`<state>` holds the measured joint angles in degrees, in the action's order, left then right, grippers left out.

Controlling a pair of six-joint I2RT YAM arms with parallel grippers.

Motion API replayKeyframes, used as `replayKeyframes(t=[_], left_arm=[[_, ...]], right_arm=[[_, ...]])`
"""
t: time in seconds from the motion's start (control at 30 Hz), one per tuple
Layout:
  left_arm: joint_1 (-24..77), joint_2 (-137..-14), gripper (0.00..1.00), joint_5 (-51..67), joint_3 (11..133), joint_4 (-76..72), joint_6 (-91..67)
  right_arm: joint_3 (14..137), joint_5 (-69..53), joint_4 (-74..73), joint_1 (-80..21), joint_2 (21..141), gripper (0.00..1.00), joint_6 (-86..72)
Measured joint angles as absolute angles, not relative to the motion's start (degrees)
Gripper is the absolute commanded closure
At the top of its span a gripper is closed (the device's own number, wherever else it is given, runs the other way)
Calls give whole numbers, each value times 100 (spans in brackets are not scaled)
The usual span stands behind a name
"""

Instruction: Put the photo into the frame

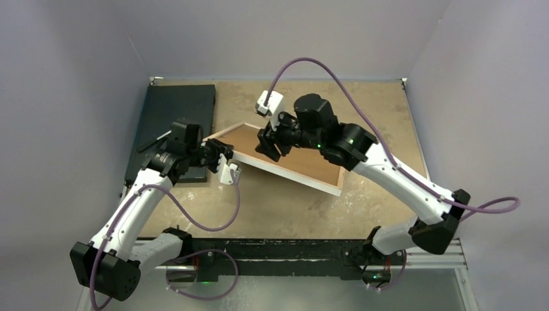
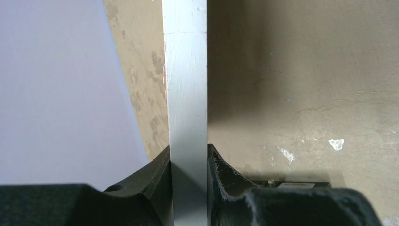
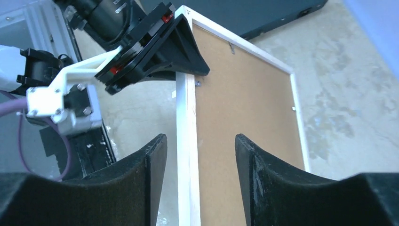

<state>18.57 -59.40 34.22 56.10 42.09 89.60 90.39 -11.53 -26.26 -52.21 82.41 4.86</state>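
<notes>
Your left gripper (image 2: 188,162) pinches the frame (image 1: 304,179) by its rail, tilted over the tabletop (image 1: 272,207); right gripper (image 3: 200,155) spread above it, not touching. Backing panel (image 3: 244,94) sits in frame w/ photo out of view, so can't tell if it's loaded

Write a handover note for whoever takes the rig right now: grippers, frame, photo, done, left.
Left gripper: shut on the frame, clamping its white rail near a corner and holding it tilted.
Right gripper: open, jaws above the frame without gripping it.
The frame's back is showing, with the brown backing panel sitting in it. The black board lies at the table's far left.
The photo is not visible in any view, so I cannot tell if it is under the backing.
Done: unconfirmed.
Left: verify the photo is in, then set the frame down.
</notes>
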Motion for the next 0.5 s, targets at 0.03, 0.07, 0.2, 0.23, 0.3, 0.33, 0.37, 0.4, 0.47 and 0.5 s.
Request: replayKeyframes(t=[0.03, 0.07, 0.2, 0.23, 0.3, 0.33, 0.37, 0.4, 0.47, 0.5], left_arm=[[1857, -5979, 91, 3430, 5662, 4226, 8936], [1857, -6012, 91, 3439, 5710, 4250, 8903], [1857, -6125, 92, 3494, 5854, 4331, 8803], [1859, -6165, 92, 3500, 5909, 4370, 8801], [1859, -6237, 92, 3520, 6020, 4434, 8777], [1861, -6259, 92, 3527, 6058, 4456, 8759], [1872, -6285, 92, 3533, 6104, 4491, 8748], [1879, -6296, 92, 3533, 6130, 4519, 8742], [1881, -6307, 92, 3540, 6163, 4574, 8739], [1883, -6309, 92, 3548, 6165, 4591, 8742]], right_arm=[[9035, -982, -2707, -5266, 8071, 39, 569], [9028, -867, -2766, -5308, 7983, 35, 626], [8993, -366, -3175, -5631, 7898, 31, 869], [8982, -244, -3297, -5699, 7948, 31, 917], [8954, -34, -3494, -5793, 8068, 30, 987], [8945, 71, -3573, -5826, 8134, 30, 1013], [8938, 224, -3686, -5885, 8232, 30, 1044], [8927, 307, -3750, -5920, 8307, 30, 1061], [8895, 554, -3852, -6014, 8464, 29, 1098], [8877, 679, -3887, -6053, 8525, 29, 1109]])
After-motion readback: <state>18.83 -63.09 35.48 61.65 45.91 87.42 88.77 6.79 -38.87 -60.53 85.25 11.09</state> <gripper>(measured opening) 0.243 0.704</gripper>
